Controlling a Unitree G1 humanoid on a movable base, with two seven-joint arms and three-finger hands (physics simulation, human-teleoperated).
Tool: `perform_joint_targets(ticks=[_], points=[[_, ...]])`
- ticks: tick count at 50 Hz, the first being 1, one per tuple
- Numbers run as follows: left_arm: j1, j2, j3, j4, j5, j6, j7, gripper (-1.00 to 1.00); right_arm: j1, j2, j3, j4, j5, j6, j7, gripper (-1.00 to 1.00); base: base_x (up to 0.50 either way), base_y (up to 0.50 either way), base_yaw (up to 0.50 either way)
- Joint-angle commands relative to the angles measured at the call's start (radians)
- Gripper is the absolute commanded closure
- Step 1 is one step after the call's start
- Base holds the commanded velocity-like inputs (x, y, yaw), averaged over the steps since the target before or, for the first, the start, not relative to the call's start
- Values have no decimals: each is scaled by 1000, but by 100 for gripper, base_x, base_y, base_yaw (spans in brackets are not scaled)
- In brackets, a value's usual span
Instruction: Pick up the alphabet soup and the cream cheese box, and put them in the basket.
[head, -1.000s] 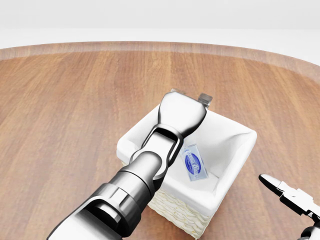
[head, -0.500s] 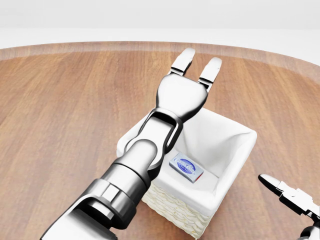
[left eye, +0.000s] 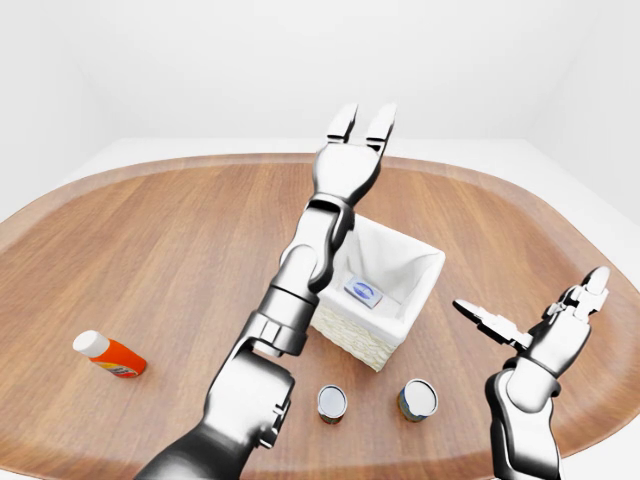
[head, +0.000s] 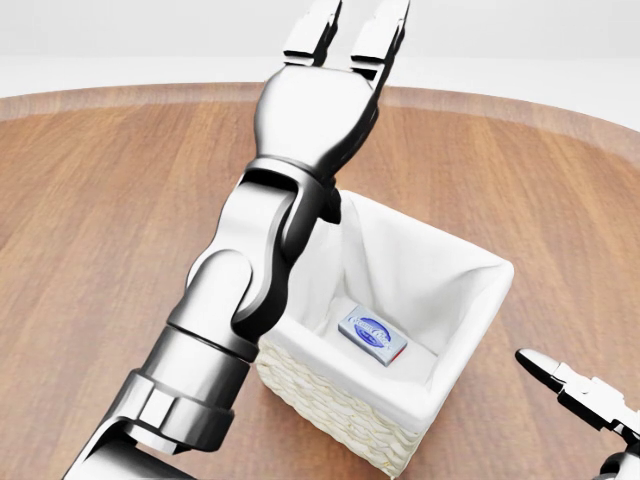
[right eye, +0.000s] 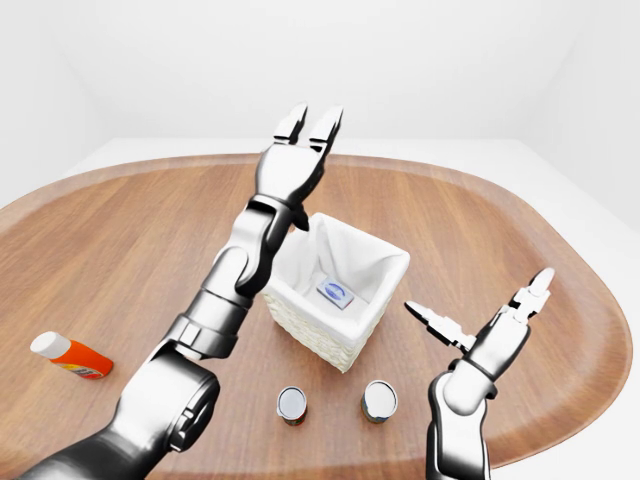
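Observation:
The cream cheese box (head: 372, 336) lies flat on the floor of the white-lined wicker basket (head: 488, 283). My left hand (head: 350, 25) is raised high above the basket's left rim, with its fingers open and empty. My right hand (left eye: 528, 300) is open and empty, to the right of the basket and above the table. Two cans (left eye: 332, 402) (left eye: 418, 399) stand on the table below the basket in the left-eye view. I cannot tell which of them is the alphabet soup.
An orange bottle with a white cap (left eye: 110, 354) stands on the wooden table (left eye: 170, 240) at the far left. My left forearm (head: 240, 280) crosses over the basket's left side.
My left hand has risen out of the basket with its fingers spread. The cream cheese box has gone from leaning upright to lying flat on the basket floor. My right hand has not moved.

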Motion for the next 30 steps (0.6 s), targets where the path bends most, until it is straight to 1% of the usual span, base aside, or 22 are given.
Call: perform_joint_targets(ticks=[1, 3, 5, 6, 8, 10, 13, 14, 15, 17, 18, 19, 20, 22, 25, 27, 28, 29, 30], points=[[121, 39, 42, -345, -160, 20, -82, -100, -2, 0, 1, 4, -7, 1, 0, -100, 0, 0, 0], [149, 61, 40, -420, -161, 37, -108, -100, -3, -1, 1, 11, -7, -6, 0, -100, 0, 0, 0], [168, 69, 41, -469, -171, 46, -130, -100, 0, 0, 2, 0, -9, 2, 0, -100, 0, 0, 0], [176, 73, 40, -483, -171, 46, -136, -100, 1, 1, 3, -4, -8, 4, 0, -100, 0, 0, 0], [193, 85, 46, -522, -171, 46, -147, -100, 0, 0, 2, 6, -13, -7, 0, -100, 0, 0, 0], [197, 93, 58, -547, -185, 46, -153, -100, 4, 2, 2, -7, -17, -1, 0, -100, 0, 0, 0], [212, 109, 66, -589, -203, 46, -164, -100, 5, 3, 1, -10, -17, -2, 0, -100, 0, 0, 0], [226, 123, 76, -611, -215, 46, -176, -100, 5, 3, 1, -12, -18, -1, 0, -100, 0, 0, 0], [227, 130, 86, -620, -221, 46, -168, -100, 4, 2, 0, -10, -17, -4, 0, -100, 0, 0, 0], [219, 157, 115, -616, -259, 46, -163, -100, 5, 1, 3, -1, -20, -16, 0, -100, 0, 0, 0], [218, 173, 129, -611, -285, 46, -154, -100, 10, 2, 7, -16, -19, -8, 0, -100, 0, 0, 0], [219, 186, 132, -611, -303, 46, -149, -100, 12, 4, 9, -22, -22, -8, 0, -100, 0, 0, 0], [226, 210, 141, -614, -316, 46, -146, -100, 10, 3, 8, -18, -26, -10, 0, -100, 0, 0, 0], [235, 230, 152, -630, -342, 46, -146, -100, 10, 4, 5, -23, -23, -8, 0, -100, 0, 0, 0], [245, 263, 174, -673, -375, 46, -152, -100, 10, 4, 4, -14, -31, -19, 0, -100, 0, 0, 0], [247, 284, 189, -692, -394, 46, -155, -100, 12, 6, 4, -21, -32, -14, 0, -100, 0, 0, 0], [246, 308, 205, -689, -417, 46, -157, -100, 12, 6, 3, -23, -29, -14, 0, -100, 0, 0, 0], [246, 311, 204, -689, -421, 46, -156, -100, 12, 7, 3, -23, -29, -14, 0, -100, 0, 0, 0], [231, 340, 245, -673, -460, 46, -142, -100, 12, 6, 4, -22, -34, -13, 0, -100, 0, 0, 0]])
